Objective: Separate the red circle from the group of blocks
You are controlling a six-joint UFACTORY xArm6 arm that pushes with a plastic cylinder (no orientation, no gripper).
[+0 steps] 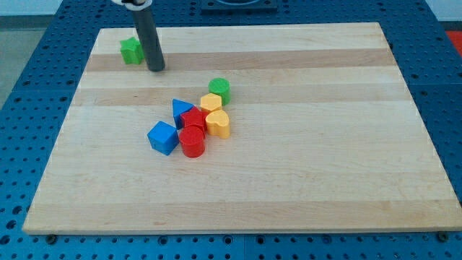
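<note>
**A:** so where's the red circle being kept right now?

**B:** it's being crowded at the bottom edge of the cluster, about mid-board on the wooden board. It's being touched by the blue cube on the view's left and by another red block just above it, shape can't really be made out. A yellow heart is being pressed in on its upper right.

**A:** and the rest of the pile?

**B:** a blue triangle is being wedged in behind the red block, a second yellow block is sitting above the heart, and a green cylinder is being parked at the very top.

**A:** claw state?

**B:** no claw is being shown, just a rod. My tip is being held well apart from the pile, up at the view's top left, right beside a lone green block. Nothing's being gripped.
</note>
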